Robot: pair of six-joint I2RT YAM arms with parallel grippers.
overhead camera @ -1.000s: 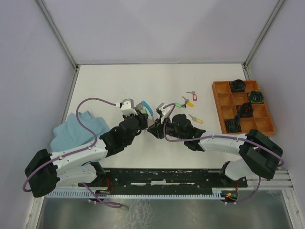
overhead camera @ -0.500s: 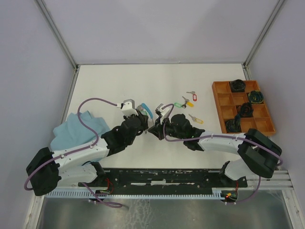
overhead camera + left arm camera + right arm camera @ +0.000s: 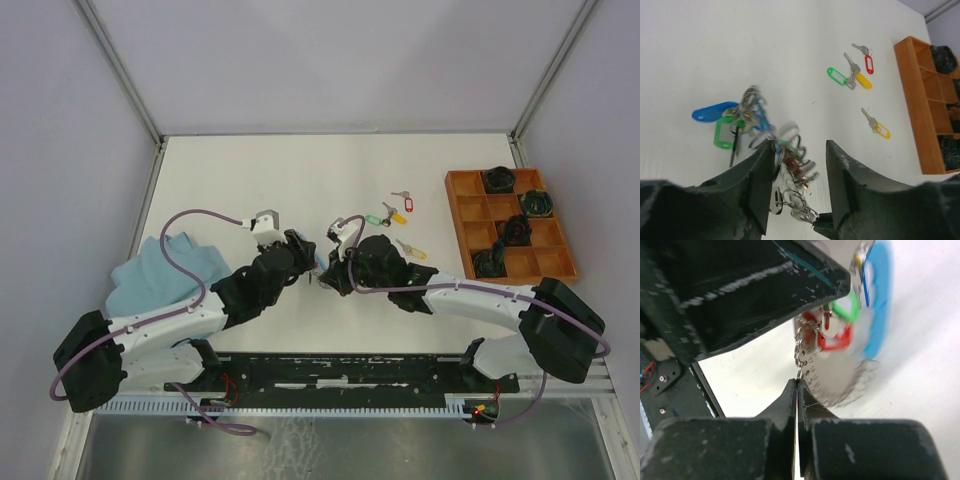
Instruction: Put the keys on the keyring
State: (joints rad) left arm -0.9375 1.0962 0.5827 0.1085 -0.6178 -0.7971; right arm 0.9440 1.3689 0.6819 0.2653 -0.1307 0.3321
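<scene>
Left wrist: thin wire keyring, blurred; oblong plastic-tagged silver keys.

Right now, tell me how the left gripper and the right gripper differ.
The left gripper has its jaws apart; the right gripper has its jaws pressed shut. The bunched keys show blurred in the left jaws' gap, while only a thin metal strand meets the right jaws' tip. Both are black and close to that bunch.

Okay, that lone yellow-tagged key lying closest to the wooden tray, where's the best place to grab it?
Take it by the yellow tag, coming straight down with jaws across its narrow width. The key lies flat on the table, apart from the others, and the tag looks thicker than the metal blade.
</scene>
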